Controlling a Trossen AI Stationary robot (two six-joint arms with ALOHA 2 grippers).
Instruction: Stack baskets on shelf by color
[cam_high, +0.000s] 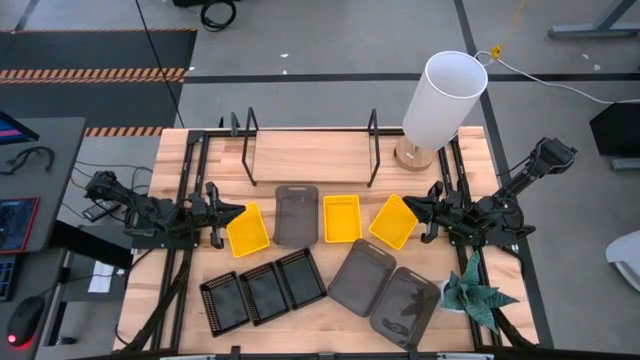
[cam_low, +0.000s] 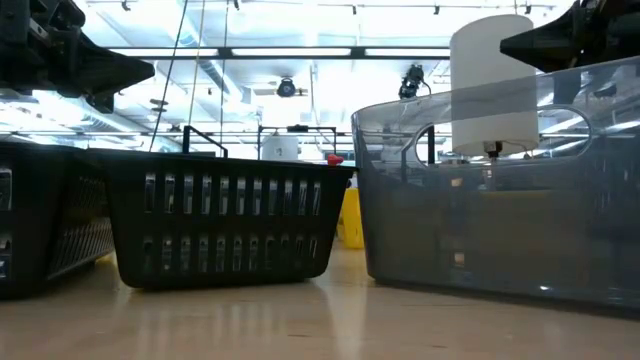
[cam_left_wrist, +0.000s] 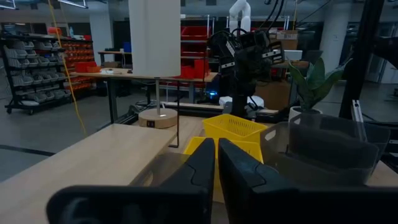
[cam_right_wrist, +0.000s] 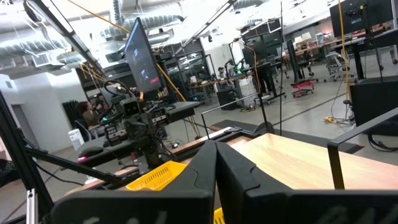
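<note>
In the high view the shelf (cam_high: 310, 155) lies at the far middle of the table, a wire frame (cam_high: 248, 145) at each end. Three yellow baskets (cam_high: 247, 230) (cam_high: 341, 218) (cam_high: 394, 221) and one dark grey basket (cam_high: 296, 213) sit on the table in a row just before it. Nearer lie three black baskets (cam_high: 264, 293) side by side and two more grey ones (cam_high: 362, 277) (cam_high: 405, 305). My left gripper (cam_high: 228, 213) is shut beside the left yellow basket. My right gripper (cam_high: 430, 212) is shut beside the right yellow one. Neither holds anything.
A white cylindrical lamp (cam_high: 443, 100) on a round wooden base stands at the shelf's right end. A green plant (cam_high: 478, 295) sits at the table's near right corner. The low view is filled by a black basket (cam_low: 225, 220) and a grey basket (cam_low: 500, 200).
</note>
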